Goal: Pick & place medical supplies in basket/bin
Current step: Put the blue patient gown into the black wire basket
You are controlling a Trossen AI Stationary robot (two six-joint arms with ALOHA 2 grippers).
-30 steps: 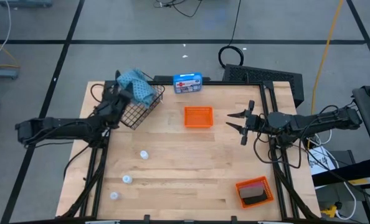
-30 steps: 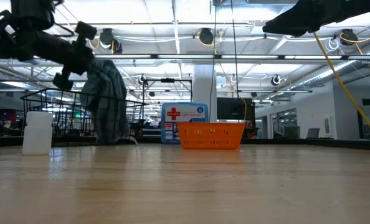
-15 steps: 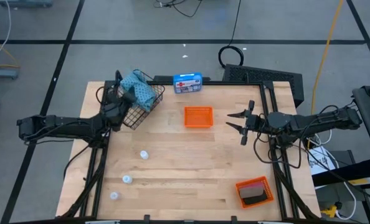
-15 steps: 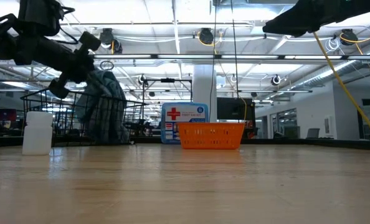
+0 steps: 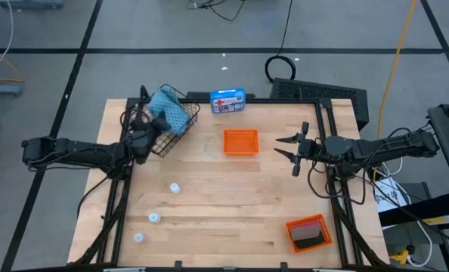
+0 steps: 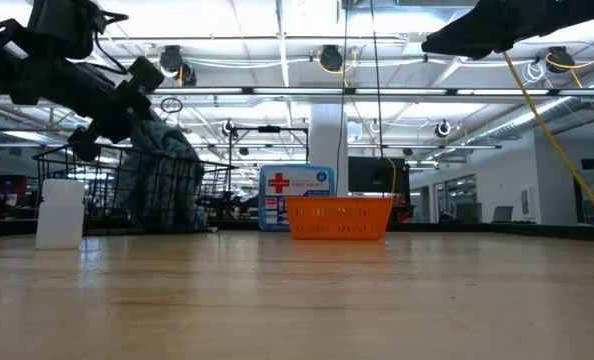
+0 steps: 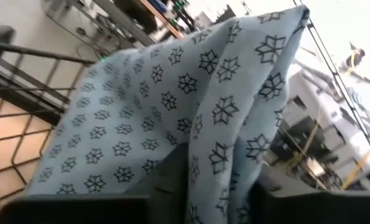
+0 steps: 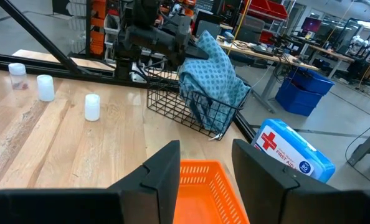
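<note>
Left gripper (image 5: 150, 130) over dark wire-mesh basket (image 5: 162, 140), fingers opening to release teal patterned cloth (image 5: 169, 107) (draped inside); right gripper (image 5: 283, 146) idle, fingers spread.

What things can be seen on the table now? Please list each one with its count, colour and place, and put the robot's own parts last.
Cloth: one, teal patterned, draped in the basket and over its rim.
Basket: one, dark wire mesh, far-left part of the table.
Vials: three, white, on the near-left part of the table.
Blue box: one, red-and-white label, at the far edge.
Orange tray: one, empty, centre of the table.
Second orange tray: one, near-right corner, holding dark and pink items.
Left end effector: one, dark, at the basket by the cloth.
Right end effector: one, dark, open, right of the centre tray, holding nothing.
</note>
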